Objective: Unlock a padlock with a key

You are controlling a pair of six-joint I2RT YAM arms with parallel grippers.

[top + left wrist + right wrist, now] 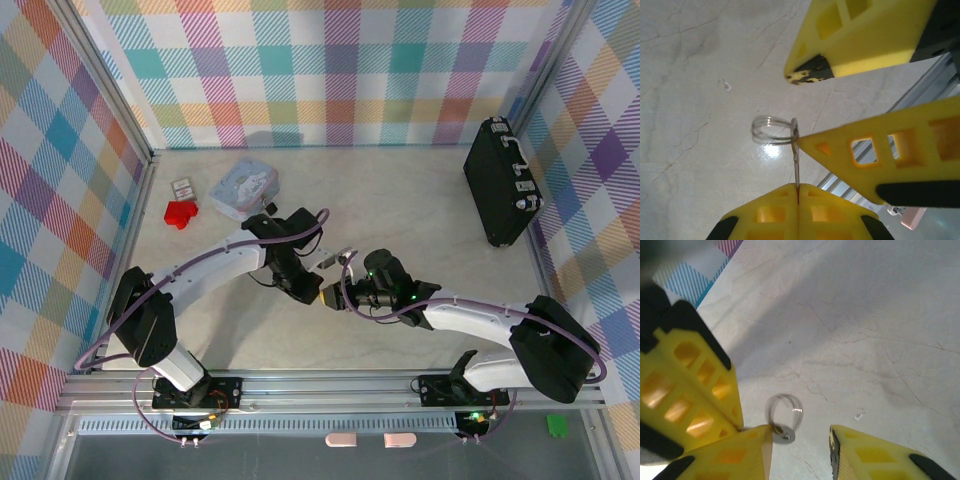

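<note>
My left gripper [798, 192] is shut on the blade of a thin silvery key [796, 167], seen edge-on, with a wire ring [771, 130] hanging from its head. In the top view this gripper [305, 290] sits mid-table, nose to nose with my right gripper [330, 297]. The right gripper [800, 440] is open, and its yellow fingers [880, 150] straddle the key's head [786, 435] and ring [785, 412]. Its left finger touches the head; the other stands apart. A tiny dark padlock [181, 187] lies at the back left, far from both grippers.
A red block [180, 213] and a pale blue tin [243, 189] sit at the back left near the padlock. A big black case [503, 180] stands by the right wall. Plaid walls [330, 70] enclose the table, and a metal rail [330, 400] runs along the near edge.
</note>
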